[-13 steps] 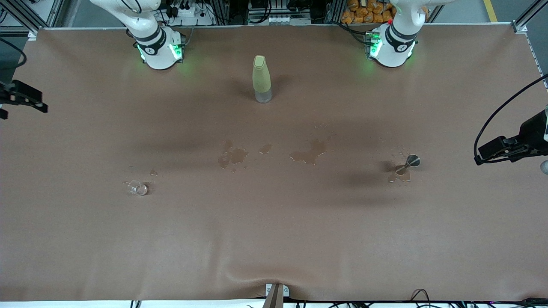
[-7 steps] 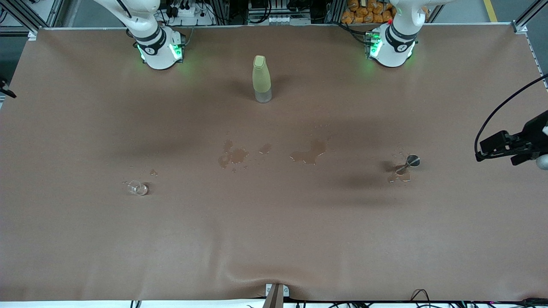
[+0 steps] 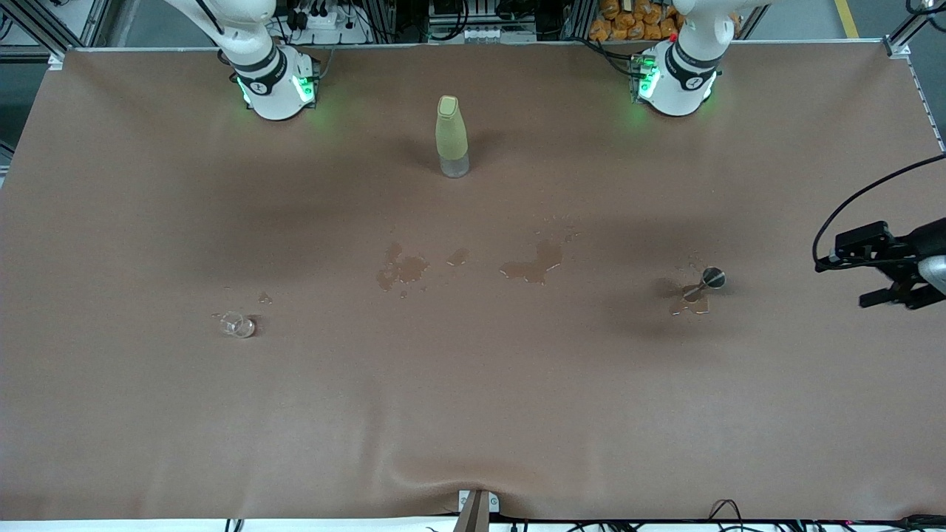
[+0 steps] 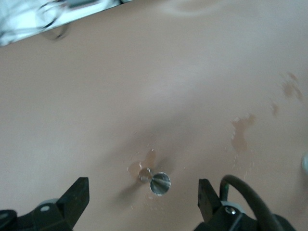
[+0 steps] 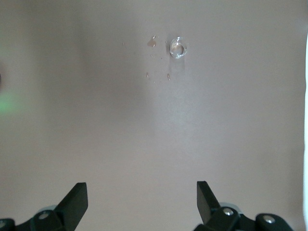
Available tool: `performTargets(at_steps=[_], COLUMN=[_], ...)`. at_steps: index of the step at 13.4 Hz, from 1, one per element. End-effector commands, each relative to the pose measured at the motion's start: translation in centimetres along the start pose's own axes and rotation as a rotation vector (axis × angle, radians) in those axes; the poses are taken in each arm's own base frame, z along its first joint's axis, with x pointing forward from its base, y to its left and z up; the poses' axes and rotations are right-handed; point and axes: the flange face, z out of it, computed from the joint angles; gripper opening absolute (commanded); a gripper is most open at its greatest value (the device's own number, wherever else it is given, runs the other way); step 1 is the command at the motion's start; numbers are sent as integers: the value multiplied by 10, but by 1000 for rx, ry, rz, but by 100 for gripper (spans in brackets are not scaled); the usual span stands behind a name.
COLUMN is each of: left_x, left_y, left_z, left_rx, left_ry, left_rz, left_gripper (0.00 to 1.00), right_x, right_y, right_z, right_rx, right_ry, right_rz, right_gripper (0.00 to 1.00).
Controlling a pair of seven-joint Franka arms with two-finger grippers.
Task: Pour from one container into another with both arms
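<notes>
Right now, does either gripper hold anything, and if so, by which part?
Nothing is held. The left gripper is open above the metal funnel, and the right gripper is open over bare table, apart from the small glass.

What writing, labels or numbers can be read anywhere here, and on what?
None can be read.
Right arm's base: a small round mark, too small to read.
Left arm's base: the same kind of mark, too small to read.
Bottle: no label shows.
</notes>
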Motion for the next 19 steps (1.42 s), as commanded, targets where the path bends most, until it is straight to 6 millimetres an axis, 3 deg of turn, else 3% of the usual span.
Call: performTargets(at_steps=[1,3,5,7,8,10,13,15,19], left_x=[-14,-34,-50,-62,-78,-106,-126,-151,-167], left_y=[-19,-37,-54,-61,-71,-87,-98,-114,-113], left_z=[20,39,55,81,97,134,170,199,240], left_rx=[-114,-197,-236,-329,-374,-470,-513,-539,-588], left_ry=[51,65,87,124,155,244,294,335,389], left_rz=[277,347,456,556,566,589,688,716,748], left_gripper=[100,100,100,100,100,100,100,100,100], right_x=[-16,-21,-34,-41,-40,-37,-24,-17,-7], right_y=[-1,2,2,4,7,9,14,14,16], right_z=[10,19,44,77,93,126,170,202,278], right_rx=[-14,-17,-12,-1,-7,1,5,1,-18], right_ry=[-4,45,154,260,310,400,532,616,765], right_rz=[-82,-96,-110,-137,-160,-181,-210,-225,-258], right_gripper=[100,100,100,100,100,100,100,100,100])
